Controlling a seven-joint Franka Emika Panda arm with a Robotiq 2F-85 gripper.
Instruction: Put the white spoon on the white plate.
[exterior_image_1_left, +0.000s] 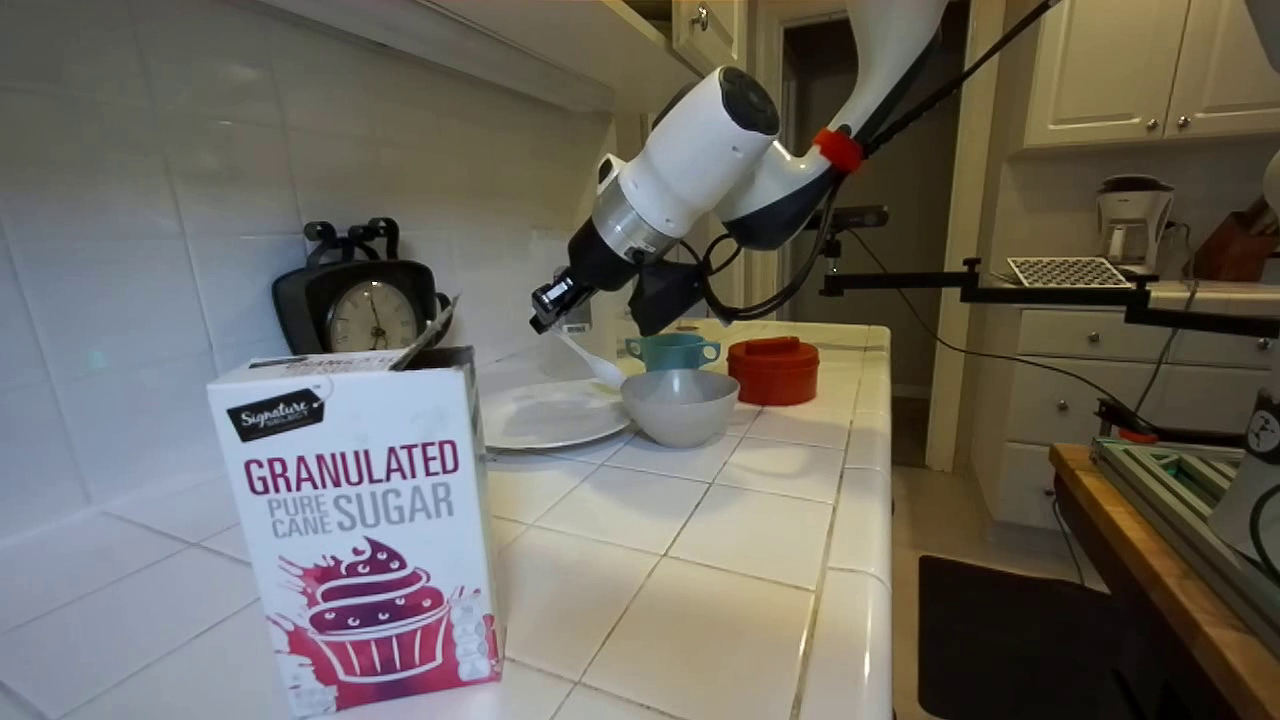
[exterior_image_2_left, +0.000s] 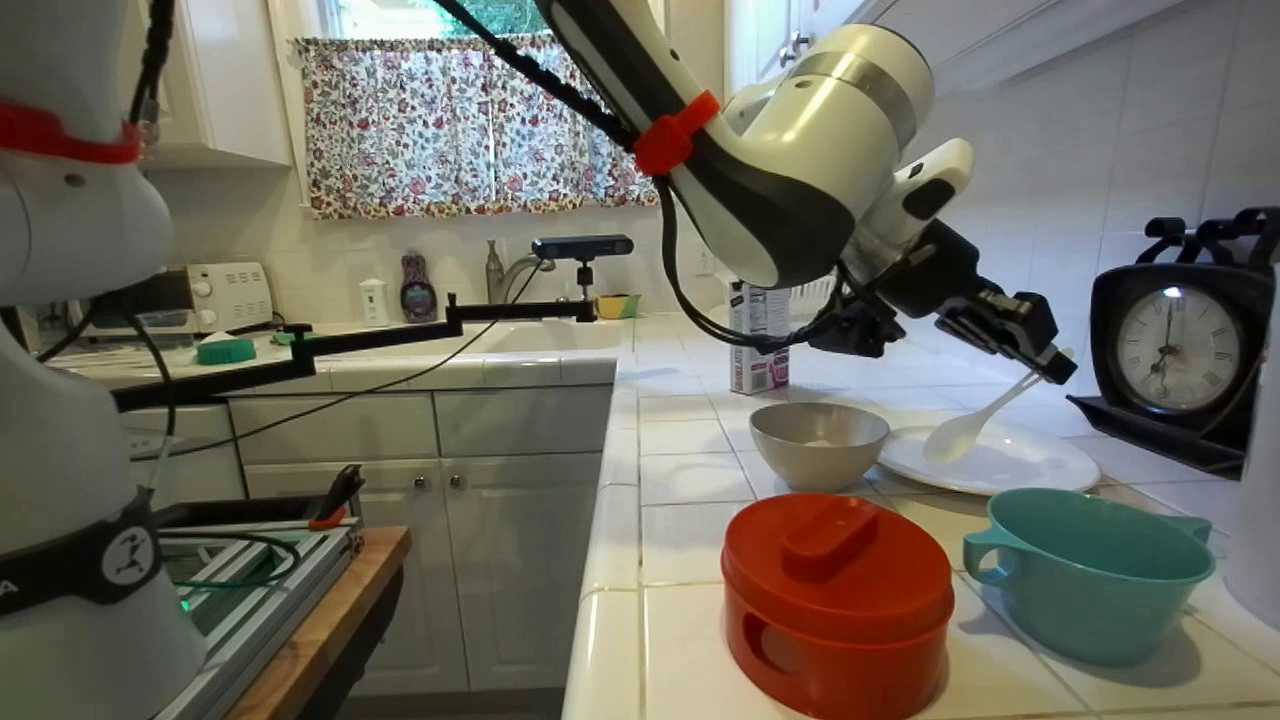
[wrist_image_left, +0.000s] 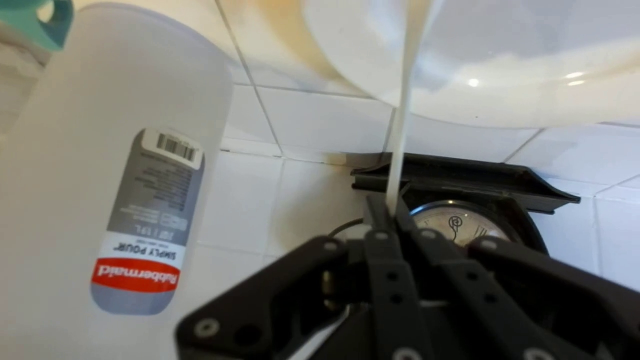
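The white spoon (exterior_image_1_left: 594, 362) is held tilted, with its bowl end down, over the white plate (exterior_image_1_left: 545, 428). It also shows in an exterior view (exterior_image_2_left: 972, 428) and in the wrist view (wrist_image_left: 406, 85). My gripper (exterior_image_1_left: 545, 318) is shut on the end of the spoon's handle, above the plate's wall side. In the wrist view the fingertips (wrist_image_left: 392, 212) pinch the handle. The plate (exterior_image_2_left: 1050, 462) lies flat on the tiled counter. The spoon's bowl end hangs over the plate near the grey bowl; I cannot tell whether it touches. The wrist view cuts it off.
A grey bowl (exterior_image_2_left: 818, 445) stands beside the plate. A red lidded pot (exterior_image_2_left: 838, 610) and a teal two-handled cup (exterior_image_2_left: 1100, 575) stand nearby. A black clock (exterior_image_2_left: 1175, 350) and a Rubbermaid pitcher (wrist_image_left: 125, 150) are near the wall. A sugar box (exterior_image_1_left: 360, 530) stands on the counter.
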